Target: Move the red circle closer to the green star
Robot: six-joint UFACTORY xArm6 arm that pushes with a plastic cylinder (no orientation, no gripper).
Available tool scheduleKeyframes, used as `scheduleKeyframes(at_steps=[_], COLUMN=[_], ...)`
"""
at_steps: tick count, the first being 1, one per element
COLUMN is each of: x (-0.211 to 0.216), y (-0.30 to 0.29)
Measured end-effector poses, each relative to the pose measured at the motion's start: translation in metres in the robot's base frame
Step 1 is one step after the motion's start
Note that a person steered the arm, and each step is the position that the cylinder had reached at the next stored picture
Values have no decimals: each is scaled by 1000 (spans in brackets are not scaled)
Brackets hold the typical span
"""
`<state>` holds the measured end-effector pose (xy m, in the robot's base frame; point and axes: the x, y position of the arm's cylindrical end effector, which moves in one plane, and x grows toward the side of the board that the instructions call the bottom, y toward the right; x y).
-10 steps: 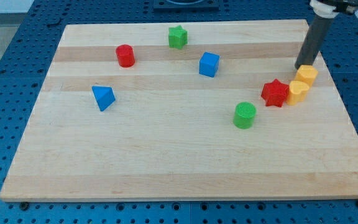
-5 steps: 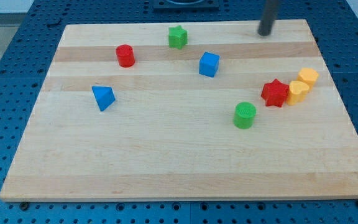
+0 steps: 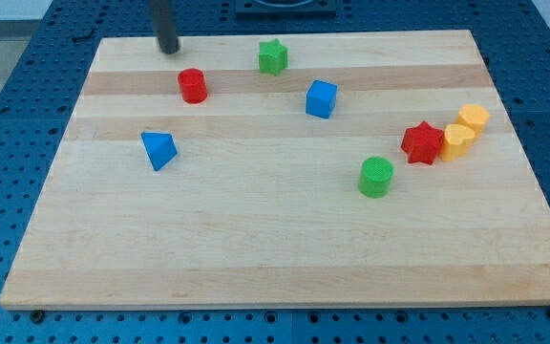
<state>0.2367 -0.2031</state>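
Note:
The red circle (image 3: 193, 85) sits on the wooden board (image 3: 275, 239) at the upper left. The green star (image 3: 273, 56) lies to its right and slightly higher, near the board's top edge. My tip (image 3: 169, 50) is at the top left of the board, above and a little left of the red circle, with a gap between them. The rod rises out of the view's top.
A blue cube (image 3: 321, 98) lies right of the red circle. A blue triangle (image 3: 158, 149) is at the left. A green circle (image 3: 376, 177), a red star (image 3: 422, 142) and two yellow blocks (image 3: 466, 130) sit at the right.
My tip has swept from beside the yellow blocks at the right, along the board's top edge, to the top left near the red circle. No block has moved.

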Motion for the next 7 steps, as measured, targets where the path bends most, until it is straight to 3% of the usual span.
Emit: scheduleKeyframes(at_steps=[2,4,7], x=[97,86,68], y=[-34,38,54])
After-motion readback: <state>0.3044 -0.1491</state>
